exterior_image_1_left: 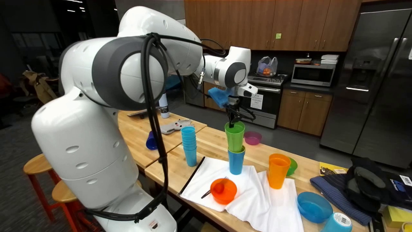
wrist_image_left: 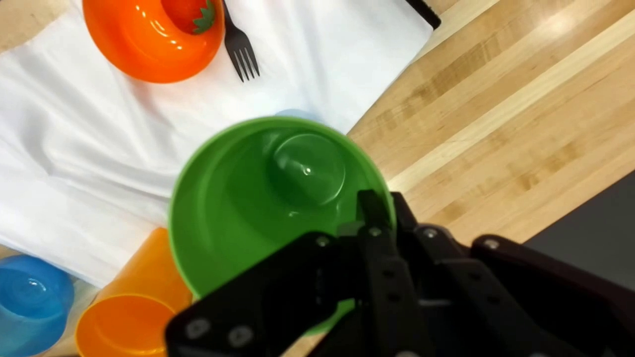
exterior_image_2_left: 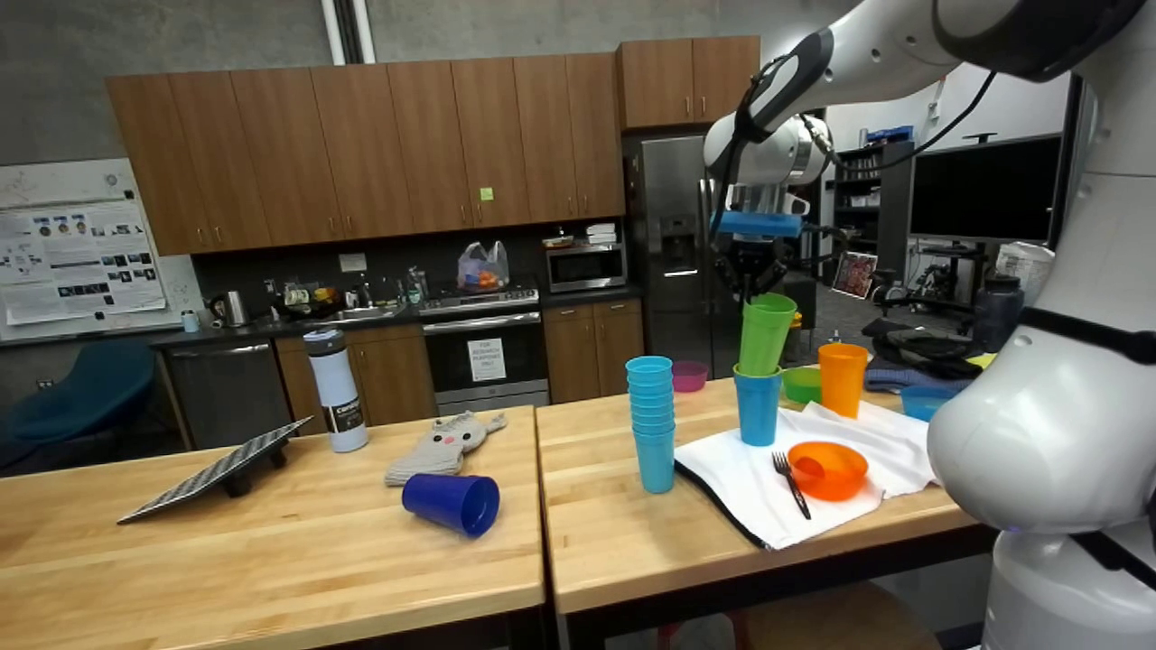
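Pinching one side of its rim, the gripper (wrist_image_left: 388, 208) grasps the green cup (exterior_image_2_left: 766, 334), with one finger inside the wall and the other outside, as we see in the wrist view. We find the green cup above a blue cup (exterior_image_1_left: 236, 163), its base at that cup's mouth in both exterior views. A green rim (exterior_image_1_left: 243, 149) shows at this mouth; we cannot tell whether it belongs to a further cup nested inside.

We judge the green cup to be thin plastic: light, fairly stiff, with a smooth wall that could slip between the fingers and flex under a hard squeeze. We favour the rim as the place to take hold, pressing squarely on the wall; since this grip is off-centre, the tall, tapering body may tip if its base is nudged.

Around it we note the white cloth (exterior_image_1_left: 249, 191) beneath the blue cup, the orange bowl (wrist_image_left: 144, 57) holding a red piece (wrist_image_left: 186, 12), and the fork (wrist_image_left: 241, 47) just beside that bowl. The orange cup (exterior_image_1_left: 278, 172) stands near the green bowl (exterior_image_1_left: 292, 166); the cup stack (exterior_image_2_left: 653, 429) rests upright on the bench (exterior_image_2_left: 587, 542).
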### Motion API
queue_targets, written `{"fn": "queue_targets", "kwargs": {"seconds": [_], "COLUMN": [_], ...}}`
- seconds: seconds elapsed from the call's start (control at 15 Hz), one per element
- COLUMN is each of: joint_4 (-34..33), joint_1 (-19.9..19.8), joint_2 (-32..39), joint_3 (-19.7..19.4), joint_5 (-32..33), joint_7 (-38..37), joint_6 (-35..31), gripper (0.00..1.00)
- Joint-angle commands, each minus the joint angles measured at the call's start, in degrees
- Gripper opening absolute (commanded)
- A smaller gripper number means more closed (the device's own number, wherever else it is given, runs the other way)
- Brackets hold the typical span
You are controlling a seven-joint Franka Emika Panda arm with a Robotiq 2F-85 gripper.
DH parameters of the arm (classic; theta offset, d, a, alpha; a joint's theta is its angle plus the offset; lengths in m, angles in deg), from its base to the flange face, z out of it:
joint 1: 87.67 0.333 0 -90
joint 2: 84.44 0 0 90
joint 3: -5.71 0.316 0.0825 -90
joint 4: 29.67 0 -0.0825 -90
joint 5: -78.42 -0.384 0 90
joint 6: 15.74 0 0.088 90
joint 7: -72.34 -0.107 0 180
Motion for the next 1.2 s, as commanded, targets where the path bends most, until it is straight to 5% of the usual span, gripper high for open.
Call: {"fn": "queue_targets", "kwargs": {"seconds": [0.0,0.13,0.2,0.4,0.47,0.67,1.13], "joint_4": [-1.7,-1.5,-1.6,-1.6,-0.8,-0.9,-0.9], "joint_1": [0.7,0.7,0.7,0.6,0.7,0.7,0.7], "joint_2": [1.2,1.1,1.1,0.7,0.9,0.9,0.9], "joint_3": [0.0,0.0,-0.1,-0.1,-0.3,-0.3,-0.3], "joint_5": [-0.2,0.5,0.7,1.4,0.6,0.6,0.6], "joint_7": [-1.1,-1.3,-1.5,-2.0,-0.7,-0.8,-0.8], "joint_6": [0.6,0.4,0.7,0.8,0.1,0.1,0.1], "gripper": [0.02,0.02,0.32,0.43,0.23,0.42,0.43]}}
